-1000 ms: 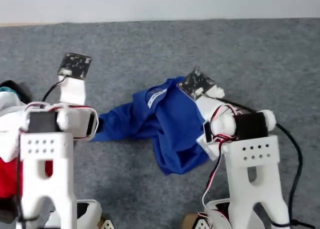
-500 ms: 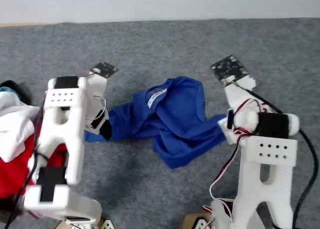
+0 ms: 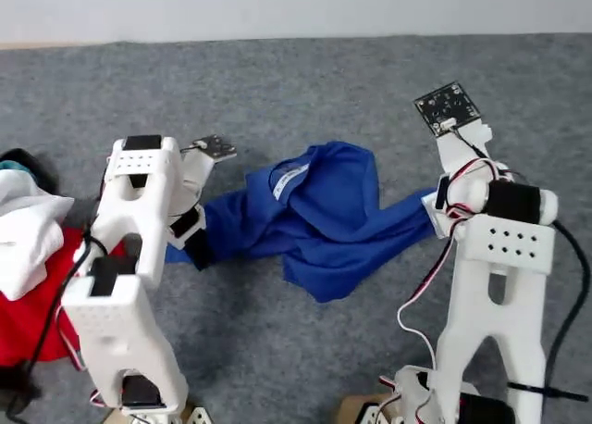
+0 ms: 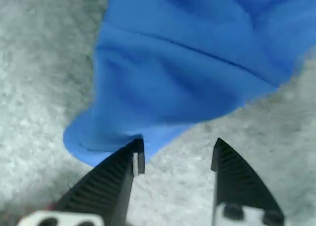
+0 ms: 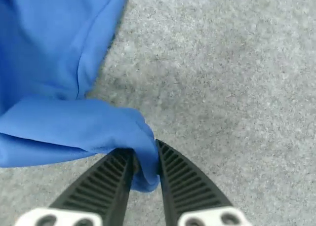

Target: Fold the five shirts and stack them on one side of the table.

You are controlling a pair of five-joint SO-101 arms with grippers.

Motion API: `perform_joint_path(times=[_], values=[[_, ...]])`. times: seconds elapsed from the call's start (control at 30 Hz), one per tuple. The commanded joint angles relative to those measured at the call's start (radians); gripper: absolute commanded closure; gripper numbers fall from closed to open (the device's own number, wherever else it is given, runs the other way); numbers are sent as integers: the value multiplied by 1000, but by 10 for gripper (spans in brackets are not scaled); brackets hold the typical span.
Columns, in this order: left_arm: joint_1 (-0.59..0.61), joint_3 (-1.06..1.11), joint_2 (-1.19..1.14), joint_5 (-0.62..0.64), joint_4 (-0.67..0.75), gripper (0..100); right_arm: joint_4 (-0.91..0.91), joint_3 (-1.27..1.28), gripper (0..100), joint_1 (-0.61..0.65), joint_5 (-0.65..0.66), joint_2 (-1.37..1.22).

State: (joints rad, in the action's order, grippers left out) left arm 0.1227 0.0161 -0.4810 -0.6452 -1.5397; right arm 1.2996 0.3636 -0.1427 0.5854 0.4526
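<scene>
the blue shirt lay crumpled near the middle of the table, on its grey cover, between the two arms. its collar faced up and showed a white label. one sleeve was stretched out to each side, so the cloth made a long, twisted shape across the cover.

the right gripper was pinching the end of the sleeve on its own side. in the right wrist view its two black fingers were pressed together on a fold of the blue shirt, and the cloth came out between them. in the high view this sleeve ran straight to the right arm.

the left gripper was spread. in the left wrist view its fingers stood well apart over the grey cover. one fingertip was at the edge of the other sleeve of the blue shirt, and the other fingertip was over bare cover. in the high view the left arm leaned over this sleeve end.

at the left edge of the table lay a white cloth on top of a red cloth, well apart from the blue shirt.
</scene>
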Motion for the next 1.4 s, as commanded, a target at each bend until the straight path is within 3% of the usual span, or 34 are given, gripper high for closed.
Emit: perform_joint_path(times=[0.0, 0.1, 0.27, 0.33, 0.6, 0.97, 1.17, 1.37], values=[[34, -64, -71, -11, 54, 780, -21, -9, 988, -15, 6, -1], [41, -128, -107, -11, 34, 846, -21, -20, 988, -25, 9, -4], [12, -303, -107, -14, -158, 982, -21, -133, 988, -82, 11, -51], [8, -380, -106, -6, -219, 994, -19, -198, 988, -99, 11, -85], [44, -398, 203, 3, -218, 995, -15, -470, 988, -108, 6, -217], [95, -71, 677, 8, -216, 995, -22, -815, 989, -105, 9, -503], [222, 90, 700, 6, -212, 994, -22, -942, 989, -67, 11, -714], [239, 183, 614, 6, -183, 992, 33, -1054, 978, 10, 9, -897]])
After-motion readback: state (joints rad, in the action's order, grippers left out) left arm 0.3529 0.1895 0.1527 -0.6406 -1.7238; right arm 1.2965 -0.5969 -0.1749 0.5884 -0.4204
